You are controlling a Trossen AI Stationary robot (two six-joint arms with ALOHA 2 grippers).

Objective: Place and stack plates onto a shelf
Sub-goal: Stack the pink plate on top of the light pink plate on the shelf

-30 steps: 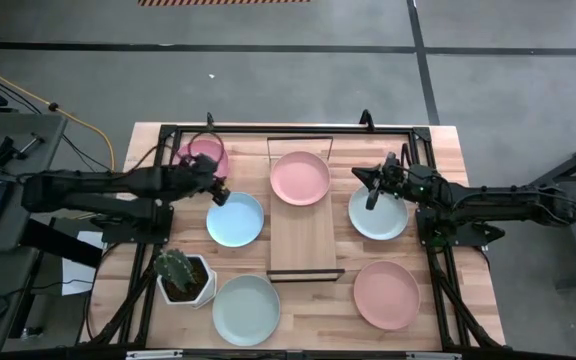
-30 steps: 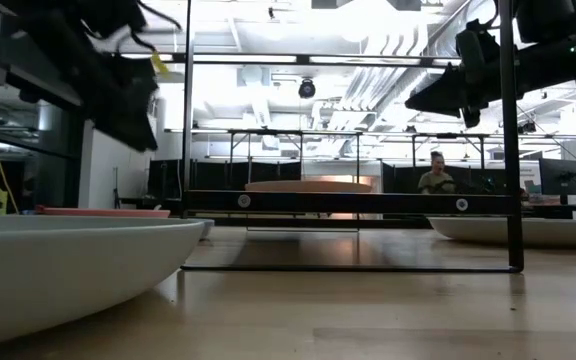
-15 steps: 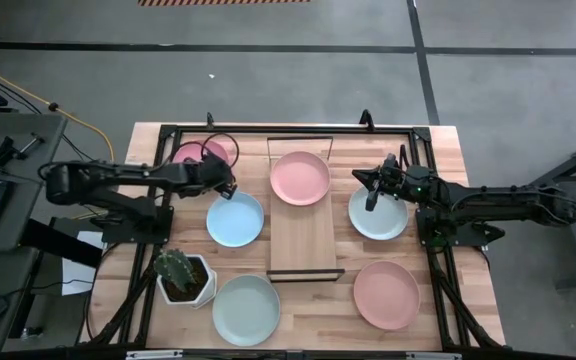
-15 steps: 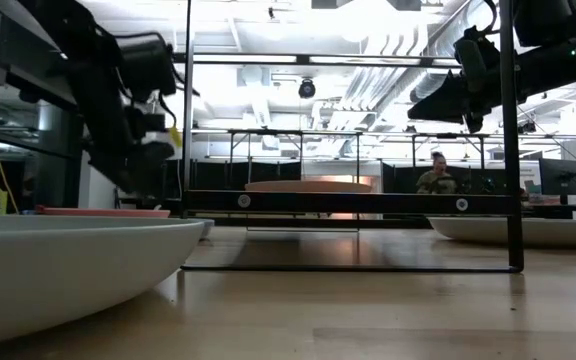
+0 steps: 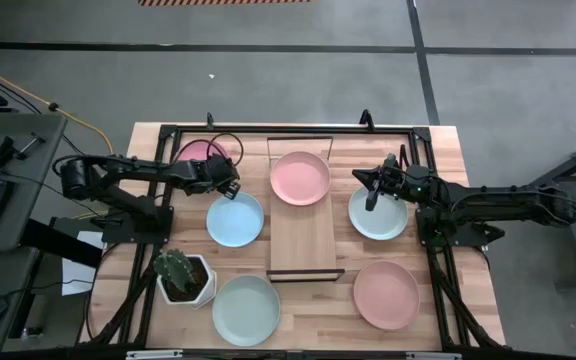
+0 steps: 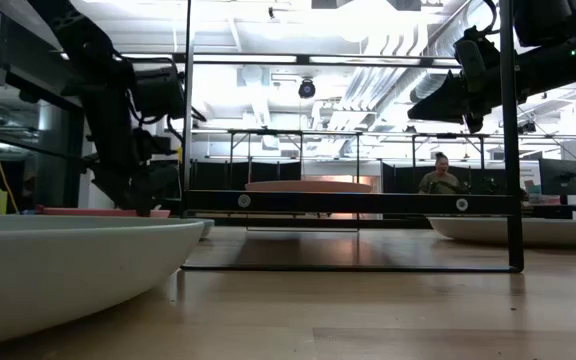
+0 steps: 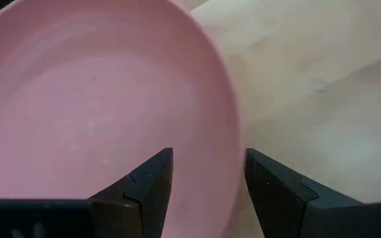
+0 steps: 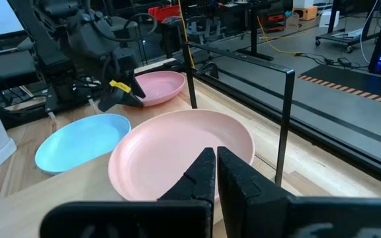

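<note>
Six plates show in the high view. A pink plate sits on the far end of the shelf. The others lie on the table: pink, blue, mint, mint and pink. My left gripper is open and low at the far-left pink plate. One finger stands inside its rim and one outside, with gaps showing. My right gripper is shut and holds nothing, raised over the right mint plate's far edge.
A white pot with a cactus stands near the left, between the blue and near mint plates. A black frame rings the table, and its posts rise in the low view. The shelf's near half is bare. A person sits far behind.
My left gripper has swung toward the far-left pink plate and come down from high above the table to the plate's rim; its arm has shifted toward the right. The plates and my right arm have stayed where they were.
</note>
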